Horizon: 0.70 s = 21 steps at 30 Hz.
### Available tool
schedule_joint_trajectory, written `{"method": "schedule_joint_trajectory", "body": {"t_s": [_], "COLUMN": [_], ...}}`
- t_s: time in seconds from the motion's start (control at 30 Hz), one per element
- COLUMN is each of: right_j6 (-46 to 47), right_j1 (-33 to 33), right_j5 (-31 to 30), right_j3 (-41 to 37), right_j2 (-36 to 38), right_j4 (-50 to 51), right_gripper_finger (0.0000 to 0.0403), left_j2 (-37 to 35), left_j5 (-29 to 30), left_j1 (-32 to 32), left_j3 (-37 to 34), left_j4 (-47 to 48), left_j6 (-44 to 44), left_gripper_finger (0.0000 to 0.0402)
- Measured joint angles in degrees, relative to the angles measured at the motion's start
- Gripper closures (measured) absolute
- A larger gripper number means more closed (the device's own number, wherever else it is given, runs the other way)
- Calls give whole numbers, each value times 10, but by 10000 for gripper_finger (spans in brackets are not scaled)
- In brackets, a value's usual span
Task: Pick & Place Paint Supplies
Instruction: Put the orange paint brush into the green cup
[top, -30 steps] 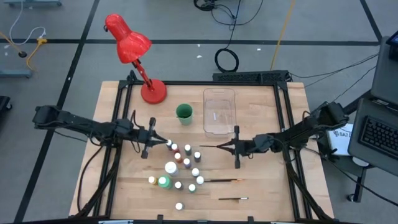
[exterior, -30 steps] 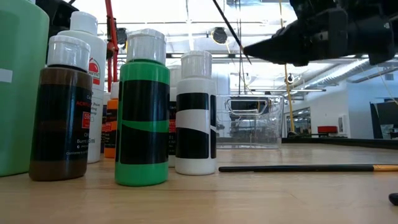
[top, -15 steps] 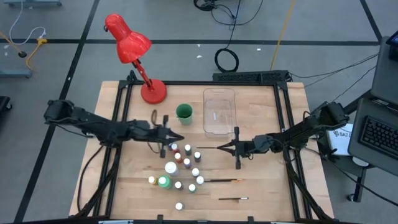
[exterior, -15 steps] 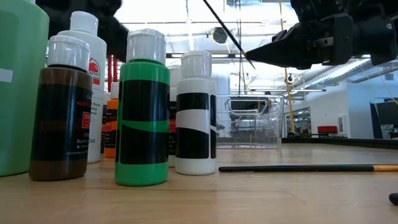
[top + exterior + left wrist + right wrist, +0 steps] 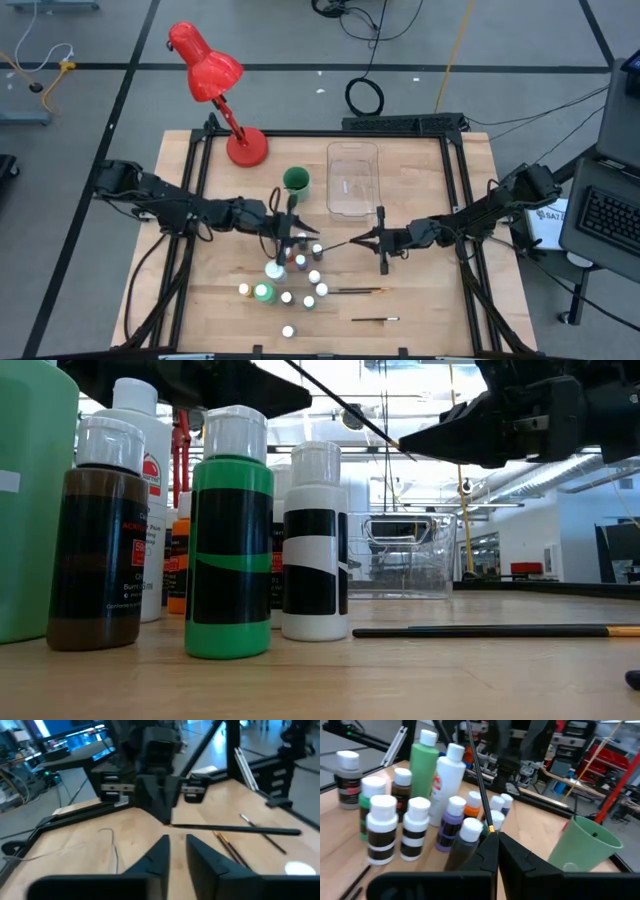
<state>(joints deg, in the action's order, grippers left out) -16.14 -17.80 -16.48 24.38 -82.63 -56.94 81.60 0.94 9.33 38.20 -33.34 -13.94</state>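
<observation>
A cluster of small white-capped paint bottles stands with two bigger bottles, white and green, at mid-table. My right gripper hovers just right of them, shut on a thin dark brush whose handle reaches out over the bottles. My left gripper hangs above the cluster facing the right one. Its fingers are a little apart with nothing between them, just short of the brush handle. Three more brushes lie flat on the table near the front. My right gripper pinches the brush between its two fingers at the gold ferrule end. The fingers come level from the table's right and lie along the brush. The handle sticks out past the tips toward the left, slanting upward, clear of the bottles.
A green cup and a clear plastic tray stand at the far middle of the table, and a red desk lamp at the far left. Bare wood lies right of the bottles and along the near edge.
My left gripper has travelled toward the table's right edge, rising a little, from left of the bottles to above them, close to the brush's free end. The brush's free end has swung somewhat in my right gripper's hold, and that gripper has stayed in place.
</observation>
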Motion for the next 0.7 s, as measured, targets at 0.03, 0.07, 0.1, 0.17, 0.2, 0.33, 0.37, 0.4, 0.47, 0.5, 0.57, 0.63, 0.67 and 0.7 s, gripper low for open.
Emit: {"method": "schedule_joint_trajectory", "body": {"t_s": [0.03,0.07,0.1,0.17,0.2,0.33,0.37,0.4,0.47,0.5,0.57,0.63,0.67,0.7], "right_j6": [0,0,0,-4,-5,-31,-36,-40,-43,-47,-50,-49,-45,-43], "right_j1": [0,-1,-2,-4,-7,-22,-26,-29,-34,-34,-32,-26,-23,-20], "right_j5": [-4,-12,-15,-14,-14,-13,-9,3,19,22,38,62,73,88], "right_j3": [0,0,0,0,0,-5,-11,-20,-45,-59,-88,-109,-115,-117], "right_j2": [0,0,0,0,0,0,0,0,0,0,0,0,0,0], "right_j4": [-3,-5,-5,-7,-14,-62,-82,-109,-175,-209,-270,-307,-317,-323], "right_gripper_finger": [403,403,403,403,403,403,403,403,403,403,403,403,403,403], "left_j2": [0,0,-1,-1,-1,-3,-2,-2,-2,-2,-2,-2,-2,3], "left_j5": [6,16,32,63,71,69,67,66,60,50,21,-5,-12,-14], "left_j1": [1,2,2,2,2,6,9,11,18,21,31,41,45,46], "left_j3": [0,0,0,0,0,0,0,0,0,0,-1,-1,-1,0], "left_j4": [1,3,9,22,27,50,51,50,32,20,-14,-66,-95,-128], "left_j6": [-8,-16,-22,-25,-25,-48,-52,-54,-62,-71,-96,-123,-132,-134], "left_gripper_finger": [302,284,265,225,205,136,123,112,95,89,82,81,82,84]}}
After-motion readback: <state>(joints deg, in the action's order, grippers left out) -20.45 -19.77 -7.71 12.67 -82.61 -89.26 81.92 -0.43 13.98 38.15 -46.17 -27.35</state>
